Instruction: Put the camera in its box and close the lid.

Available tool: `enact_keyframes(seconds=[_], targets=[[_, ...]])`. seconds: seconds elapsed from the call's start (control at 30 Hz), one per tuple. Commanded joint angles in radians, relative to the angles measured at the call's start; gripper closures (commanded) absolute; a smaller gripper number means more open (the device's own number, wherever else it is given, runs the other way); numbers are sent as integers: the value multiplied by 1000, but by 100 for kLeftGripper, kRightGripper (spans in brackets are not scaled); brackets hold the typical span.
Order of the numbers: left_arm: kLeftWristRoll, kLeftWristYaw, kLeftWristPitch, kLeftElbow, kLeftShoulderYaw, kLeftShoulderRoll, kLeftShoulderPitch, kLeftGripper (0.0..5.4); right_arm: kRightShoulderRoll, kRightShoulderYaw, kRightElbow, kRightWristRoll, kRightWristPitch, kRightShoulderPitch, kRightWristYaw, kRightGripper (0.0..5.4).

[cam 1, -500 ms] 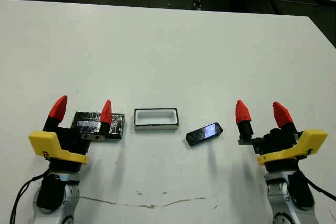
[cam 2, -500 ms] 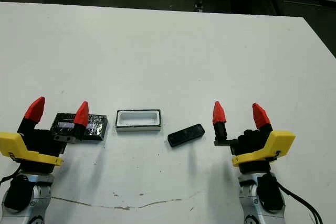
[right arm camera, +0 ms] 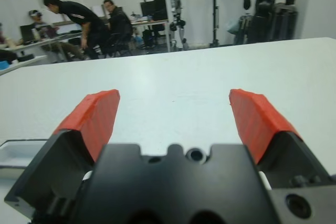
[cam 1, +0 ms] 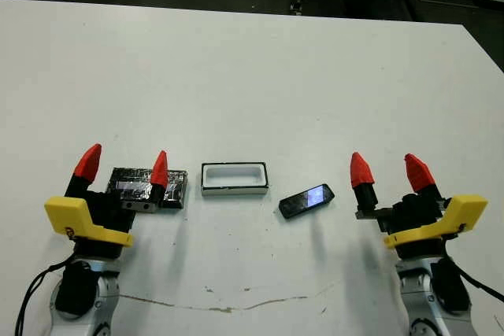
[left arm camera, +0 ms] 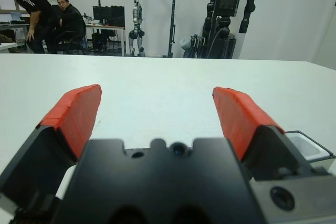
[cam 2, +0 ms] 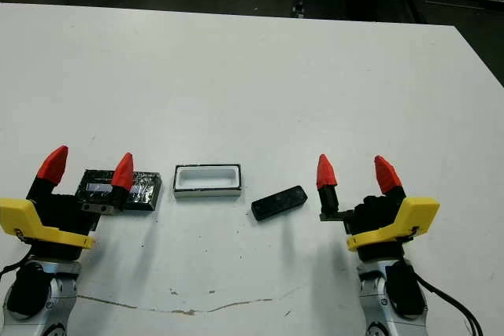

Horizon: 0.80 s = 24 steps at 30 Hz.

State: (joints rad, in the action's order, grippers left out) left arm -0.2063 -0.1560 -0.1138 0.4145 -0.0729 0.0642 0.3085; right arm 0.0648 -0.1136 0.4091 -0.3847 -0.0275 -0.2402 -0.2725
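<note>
The camera (cam 1: 306, 201) lies on the table (cam 1: 252, 68) between the box (cam 1: 234, 178) and the right gripper (cam 1: 383, 171), nearer that arm; its long axis runs slantwise (far end toward the right gripper). Both grippers stand spread and empty; the left gripper (cam 1: 123, 164) hovers by the lid (cam 1: 177, 186), just left of the box.

White table (cam 1: 252, 60), white walls (left arm camera: 294, 14), desks (right arm camera: 152, 22)

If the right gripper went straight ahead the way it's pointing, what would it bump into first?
Probably nothing: the right gripper points across bare table, and the camera lies off to its left.
</note>
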Motion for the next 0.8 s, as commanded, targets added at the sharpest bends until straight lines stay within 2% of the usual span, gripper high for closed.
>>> enact_keyframes(seconds=[0.03,0.1,0.2,0.3,0.43,0.47,0.6,0.8], targets=[[4,6,1,-1,4,-6,13,1,119,-66,-30,-23,-8,66,-75,0],[4,9,3,2,6,-10,16,1,198,-98,-64,-35,-6,122,-141,0],[-3,7,5,6,8,-13,21,1,324,-136,-134,-93,-24,231,-282,0],[9,11,2,6,11,-14,24,1,420,-137,-209,-120,-24,354,-407,0],[4,9,1,8,12,-17,26,1,563,-89,-251,-148,-141,504,-565,0],[6,8,-1,8,12,-18,27,1,588,-70,-273,-145,-149,539,-615,0],[5,15,9,17,13,-24,30,1,655,43,-394,-71,-118,690,-811,0],[22,22,8,22,13,-20,30,1,692,181,-479,60,-50,820,-985,0]])
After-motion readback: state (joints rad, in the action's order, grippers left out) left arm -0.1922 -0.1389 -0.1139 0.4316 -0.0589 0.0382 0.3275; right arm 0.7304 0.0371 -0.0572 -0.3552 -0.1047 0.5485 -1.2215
